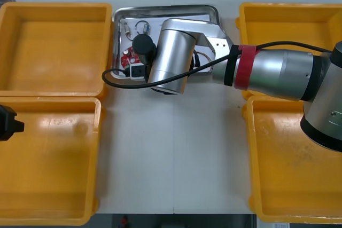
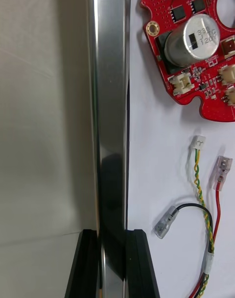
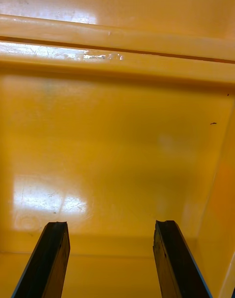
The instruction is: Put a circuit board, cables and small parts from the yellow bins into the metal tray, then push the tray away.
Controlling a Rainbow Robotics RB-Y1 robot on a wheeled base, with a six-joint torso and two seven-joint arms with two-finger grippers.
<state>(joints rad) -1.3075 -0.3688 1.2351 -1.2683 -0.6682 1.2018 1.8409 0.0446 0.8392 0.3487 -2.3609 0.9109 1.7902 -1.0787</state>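
The right gripper (image 2: pixel 111 234) is at the metal tray (image 2: pixel 108 107). Its two black fingers are closed almost together on the tray's shiny rim, one finger on the outside by the table (image 2: pixel 44 131) and the other on the inside, over the white floor of the tray. The rim stands between them, so the gripper has hold of the tray itself.

Inside the tray, near this rim, lies a round red circuit board (image 2: pixel 193 78). Closer to the fingers lie the cables (image 2: pixel 199 195), with clear connectors at their ends. In the front view the right arm (image 1: pixel 171 60) reaches across the tray's near part, and small metal parts (image 1: pixel 141 26) lie in its far part. The tray sits between the far yellow bins (image 1: pixel 53 46).

The left gripper (image 3: pixel 110 227) hangs over the floor of the near left bin (image 3: pixel 117 146). Its fingers stand wide apart and hold nothing.
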